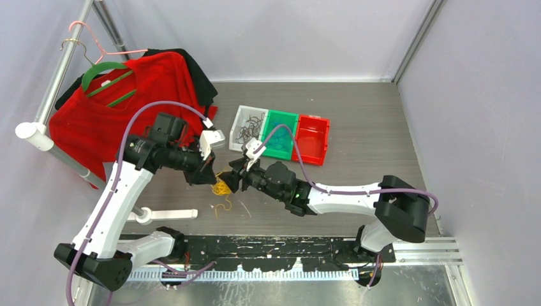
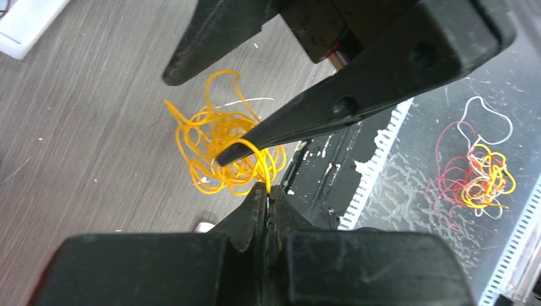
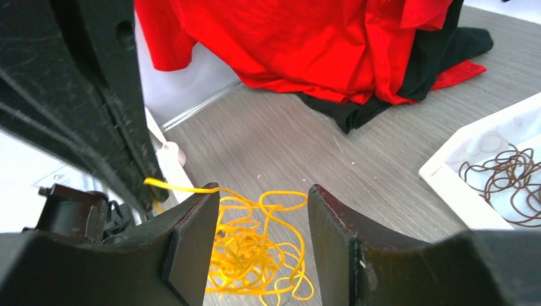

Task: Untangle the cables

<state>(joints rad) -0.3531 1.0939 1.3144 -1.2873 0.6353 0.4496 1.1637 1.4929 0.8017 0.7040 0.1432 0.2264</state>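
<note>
**Tangle Sat Between Two Hands: Left Pinching, Right Spread**

The left hand (image 2: 266, 191) was clenched on a single strand of the yellow cable tangle (image 2: 220, 150), its tips pressed together with the cord coming out of the seam. The bulk of the clump hung just beyond that pinch, on the side toward the right hand (image 3: 263, 191). That hand faced it from the opposite direction, released, its fingers (image 3: 191, 236) spread and grasping nothing.

In the right wrist view the clump lay in the gap between those spread fingers and a little below them, with one strand running off to the left hand. In the left wrist view, one right fingertip reached into the loops. Whether the clump's underside touched the desk (image 1: 357, 115) could not be told.

From overhead the two hands met nearly tip to tip, the clump between and just under them. The clump was round, with no long axis of its own, so the pinched strand probably set the pulling line. The next move likely called for the right hand to close on a loop and draw away from the left.
</note>
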